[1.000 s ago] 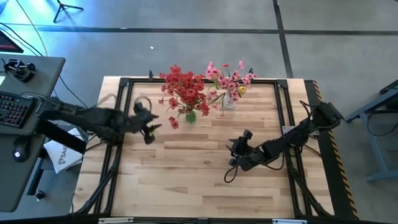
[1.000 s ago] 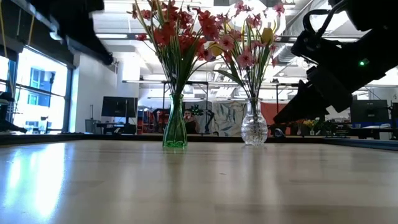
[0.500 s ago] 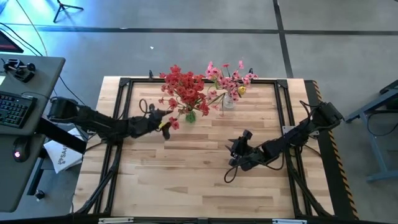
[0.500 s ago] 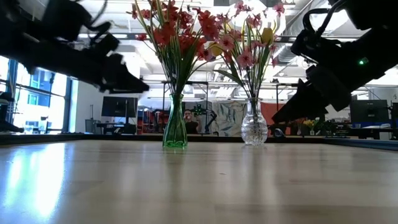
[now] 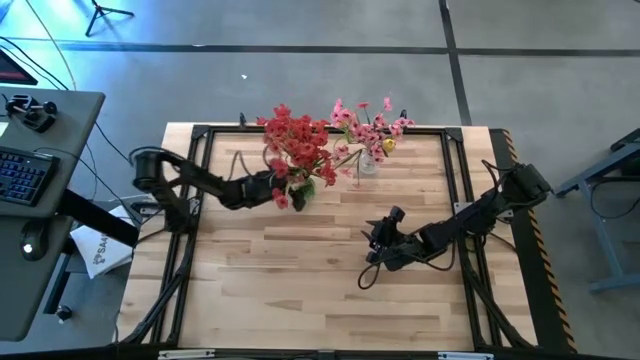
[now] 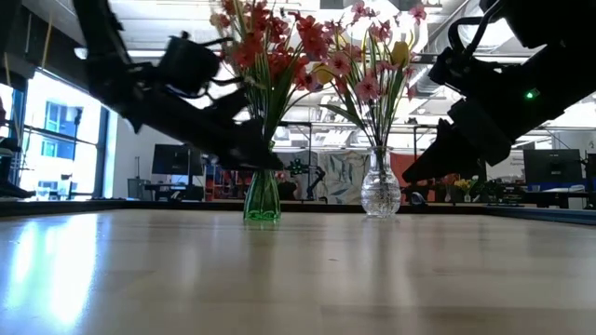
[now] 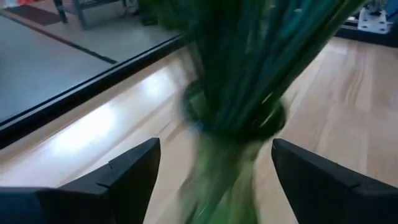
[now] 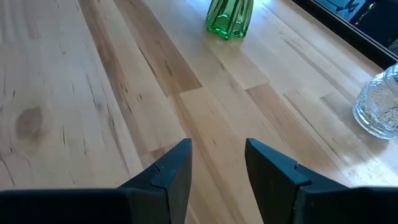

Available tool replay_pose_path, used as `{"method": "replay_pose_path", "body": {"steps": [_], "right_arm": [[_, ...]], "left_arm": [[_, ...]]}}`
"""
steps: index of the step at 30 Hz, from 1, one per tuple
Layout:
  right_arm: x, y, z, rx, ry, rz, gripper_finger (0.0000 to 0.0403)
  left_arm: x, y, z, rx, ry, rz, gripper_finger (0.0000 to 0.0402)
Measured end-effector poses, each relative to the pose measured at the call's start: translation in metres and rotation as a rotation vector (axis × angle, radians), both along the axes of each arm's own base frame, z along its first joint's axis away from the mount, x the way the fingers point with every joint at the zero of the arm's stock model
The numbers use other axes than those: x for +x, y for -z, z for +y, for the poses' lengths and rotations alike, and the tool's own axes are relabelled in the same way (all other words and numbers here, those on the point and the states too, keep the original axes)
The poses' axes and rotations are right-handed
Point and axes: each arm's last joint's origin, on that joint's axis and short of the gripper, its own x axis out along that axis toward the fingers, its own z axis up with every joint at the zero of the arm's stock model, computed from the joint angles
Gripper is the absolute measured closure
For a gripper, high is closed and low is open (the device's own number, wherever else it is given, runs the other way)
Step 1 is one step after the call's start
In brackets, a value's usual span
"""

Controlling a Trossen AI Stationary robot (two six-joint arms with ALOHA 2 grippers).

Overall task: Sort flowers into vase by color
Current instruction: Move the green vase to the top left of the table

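Observation:
Red flowers (image 5: 295, 140) stand with their stems in a green vase (image 6: 263, 194) at the table's far middle. To its right, pink flowers with a yellow one (image 5: 368, 128) stand in a clear vase (image 6: 380, 194). My left gripper (image 5: 283, 192) is open right beside the green vase, on its left. In the left wrist view its fingers stand wide on either side of the vase's neck and the green stems (image 7: 249, 74), which lie just ahead; no touch shows. My right gripper (image 5: 372, 258) hangs open over bare wood right of centre, with nothing between its fingers (image 8: 217, 165).
Black frame rails (image 5: 200, 135) run around the tabletop. A desk with a keyboard (image 5: 20, 170) stands off the left edge. The bare wooden boards (image 5: 290, 290) of the near half lie in front of both vases.
My left gripper has swung from the table's left side toward its right and downward, up to the green vase under the red flowers. The vases and flowers have stayed where they were.

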Motion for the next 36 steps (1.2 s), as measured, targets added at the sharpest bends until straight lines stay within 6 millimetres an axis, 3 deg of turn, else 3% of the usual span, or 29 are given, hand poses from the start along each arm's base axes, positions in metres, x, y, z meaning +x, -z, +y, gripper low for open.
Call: {"method": "replay_pose_path", "body": {"steps": [6,9,13,15,22,29,36], "right_arm": [[0.000,0.000,0.000,-0.001,-0.001,0.002,0.0258],[0.000,0.000,0.000,-0.001,-0.001,0.002,0.0258],[0.000,0.000,0.000,-0.003,0.000,0.007,0.0258],[0.000,0.000,0.000,-0.003,0.000,0.008,0.0258],[-0.001,0.001,0.000,-0.004,0.000,0.009,0.0258],[0.000,0.000,0.000,-0.004,0.004,-0.003,0.0258],[0.002,-0.002,0.000,-0.026,0.017,-0.027,0.0258]], "left_arm": [[0.024,-0.002,0.006,0.029,-0.058,-0.013,0.0133],[0.021,-0.010,0.006,0.066,-0.076,0.004,0.0184],[0.012,-0.025,0.004,0.073,-0.066,0.062,0.0287],[0.005,-0.033,0.003,0.087,-0.063,0.111,0.0312],[-0.036,-0.055,0.023,0.138,-0.222,0.181,0.0314],[-0.100,-0.038,0.054,0.084,-0.393,0.124,0.0314],[-0.128,-0.033,0.080,0.064,-0.454,0.052,0.0314]]}}
